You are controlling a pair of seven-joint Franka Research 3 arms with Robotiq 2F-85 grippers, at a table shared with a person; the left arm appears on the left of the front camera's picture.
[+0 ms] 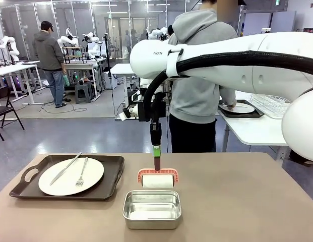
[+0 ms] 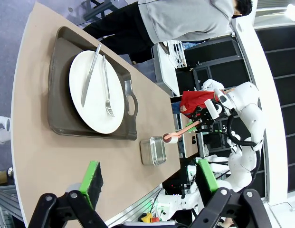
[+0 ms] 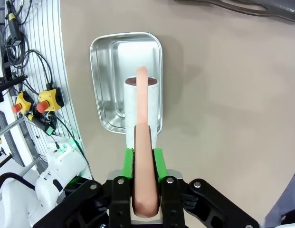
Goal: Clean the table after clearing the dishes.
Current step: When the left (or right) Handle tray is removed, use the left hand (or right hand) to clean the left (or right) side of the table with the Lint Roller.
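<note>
Centrally, roller (image 1: 157, 181) by pan (image 1: 152, 221), table (image 1: 257, 201) open rightward

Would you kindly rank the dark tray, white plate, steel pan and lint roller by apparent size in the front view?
1. the dark tray, clearly largest.
2. the white plate and steel pan look alike; the pan sits nearer the camera, so I leave them unranked.
3. the lint roller, smallest.

small steel pan (image 1: 151, 208), person in grey hoodie (image 1: 196, 101) behind, white side table (image 1: 257, 130) at right
</note>
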